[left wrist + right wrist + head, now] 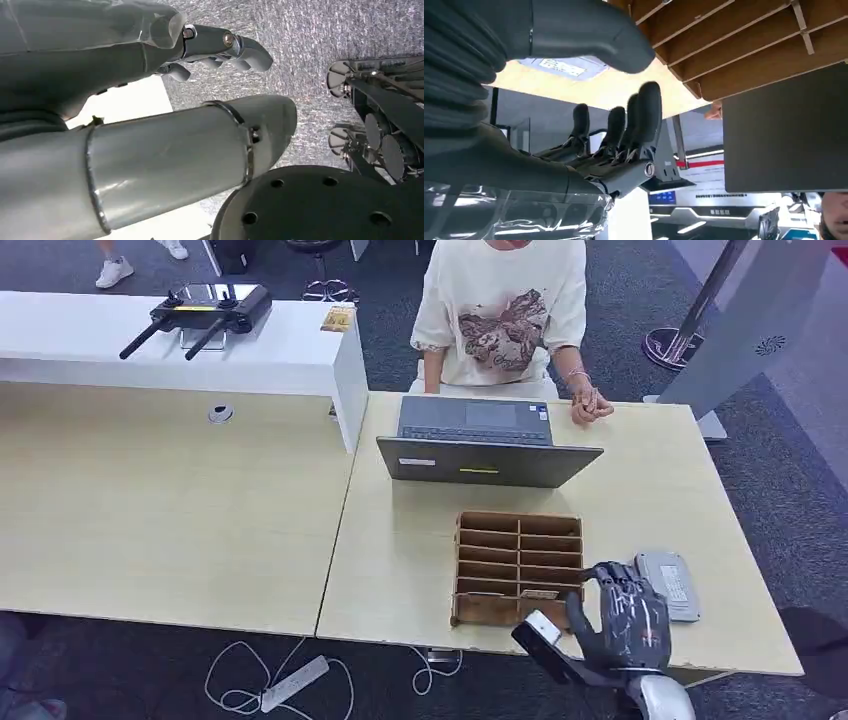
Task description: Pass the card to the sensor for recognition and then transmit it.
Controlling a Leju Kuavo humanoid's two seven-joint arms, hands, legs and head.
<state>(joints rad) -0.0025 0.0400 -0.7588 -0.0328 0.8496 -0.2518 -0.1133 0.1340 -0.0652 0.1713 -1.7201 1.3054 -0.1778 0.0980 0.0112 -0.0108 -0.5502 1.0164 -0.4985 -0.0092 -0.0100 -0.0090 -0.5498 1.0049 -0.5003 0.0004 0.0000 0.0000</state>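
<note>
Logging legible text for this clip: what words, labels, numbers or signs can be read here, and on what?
No text can be read.
Sensor: printed label on its top, too small; blurred in the right wrist view.
Laptop: white sticker and yellow strip on its lid, unreadable.
Controller: yellow stripe, no legible marks.
Person's shirt: graphic print, any lettering unreadable.
Blue sign behind the right hand: blurred.

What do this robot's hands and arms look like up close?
The right hand is dark grey with black fingers threaded by thin metal linkages, plus a thick ribbed grey cover. The left hand is metallic grey, with a smooth tube-shaped thumb, and partly wrapped in clear plastic.
</note>
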